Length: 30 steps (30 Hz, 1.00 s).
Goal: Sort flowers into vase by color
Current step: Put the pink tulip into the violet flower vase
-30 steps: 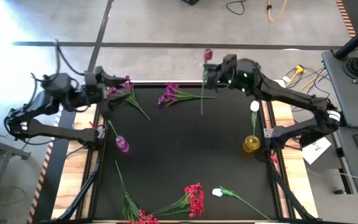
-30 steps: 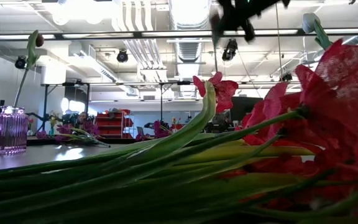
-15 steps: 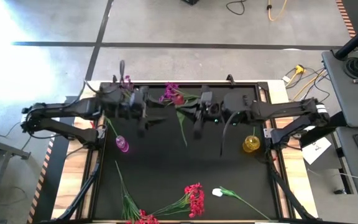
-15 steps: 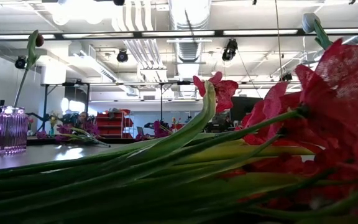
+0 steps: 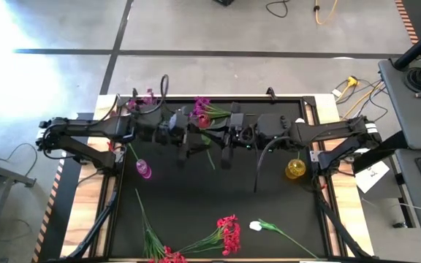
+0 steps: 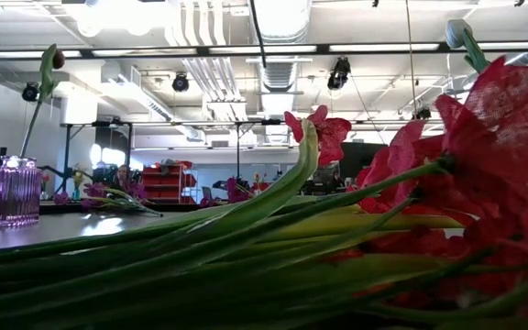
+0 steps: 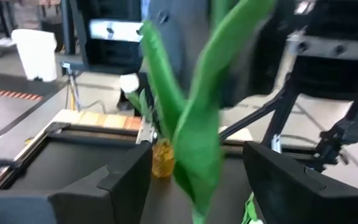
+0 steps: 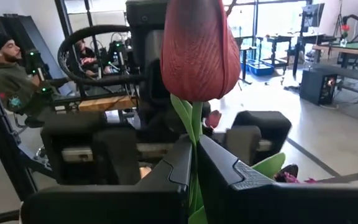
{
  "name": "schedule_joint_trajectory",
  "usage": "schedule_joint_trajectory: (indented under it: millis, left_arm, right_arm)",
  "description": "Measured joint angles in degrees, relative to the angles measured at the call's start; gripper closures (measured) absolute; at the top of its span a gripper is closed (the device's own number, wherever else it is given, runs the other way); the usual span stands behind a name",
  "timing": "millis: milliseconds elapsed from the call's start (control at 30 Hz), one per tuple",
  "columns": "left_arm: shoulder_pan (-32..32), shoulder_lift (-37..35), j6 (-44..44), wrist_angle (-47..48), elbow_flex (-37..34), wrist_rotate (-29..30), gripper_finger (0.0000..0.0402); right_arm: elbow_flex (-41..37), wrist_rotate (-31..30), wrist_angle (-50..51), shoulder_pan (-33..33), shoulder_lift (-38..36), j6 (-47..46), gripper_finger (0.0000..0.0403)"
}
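High view: I judge the sorting barely begun. Purple vase (image 5: 144, 170) holds one stem, yellow vase (image 5: 295, 169) one white tulip; other flowers (image 5: 227, 234) lie on the tabletop (image 5: 269, 204). Left pincer (image 5: 189, 139) gapes beside right pincer (image 5: 225, 140), clamped on the pink tulip (image 8: 199, 46). Handover contact hidden.
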State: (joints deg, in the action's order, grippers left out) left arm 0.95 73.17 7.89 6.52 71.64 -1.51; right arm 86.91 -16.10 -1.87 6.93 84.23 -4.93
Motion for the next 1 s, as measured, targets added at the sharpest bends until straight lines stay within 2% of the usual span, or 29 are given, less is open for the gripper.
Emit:
schedule_joint_trajectory:
  millis: [67, 167, 333, 400, 567, 733, 833, 1000]
  left_arm:
    - [0.00, 0.86, 0.08, 1.59, 0.97, 0.85, 0.0182]
    - [0.00, 1.61, 0.72, 2.63, 1.90, 1.00, 0.0227]
    - [-0.09, 1.45, 2.78, 2.59, 2.01, 1.00, 0.0354]
    - [-0.11, 0.92, 2.37, 2.89, 2.01, 1.00, 0.0388]
    - [0.12, -1.94, 0.87, 5.71, 2.01, 1.05, 0.0392]
    - [2.44, -6.23, -1.64, 14.43, 1.80, 2.01, 0.0399]
    - [6.01, -9.51, -4.54, 21.13, 1.02, 6.24, 0.0400]
    - [13.77, -16.12, -4.27, 25.01, -4.68, 15.36, 0.0401]
  right_arm:
    - [0.00, -0.01, -0.20, 0.10, 0.02, 0.52, 0.0390]
    - [0.00, 0.00, -0.26, 0.10, 0.00, 0.52, 0.0390]
    - [0.00, -0.28, -0.12, 0.08, 0.05, 1.18, 0.0387]
    - [0.02, -0.44, -0.23, 0.08, 0.28, 0.98, 0.0372]
    - [0.02, -0.41, -0.65, 0.08, 0.17, -3.11, 0.0281]
    - [0.02, -0.44, -2.60, 0.69, -0.86, -2.11, 0.0177]
    - [0.02, -0.41, -2.81, 1.49, -2.00, -0.56, 0.0134]
    - [0.02, -0.48, 4.11, 2.57, -3.65, -0.69, 0.0092]
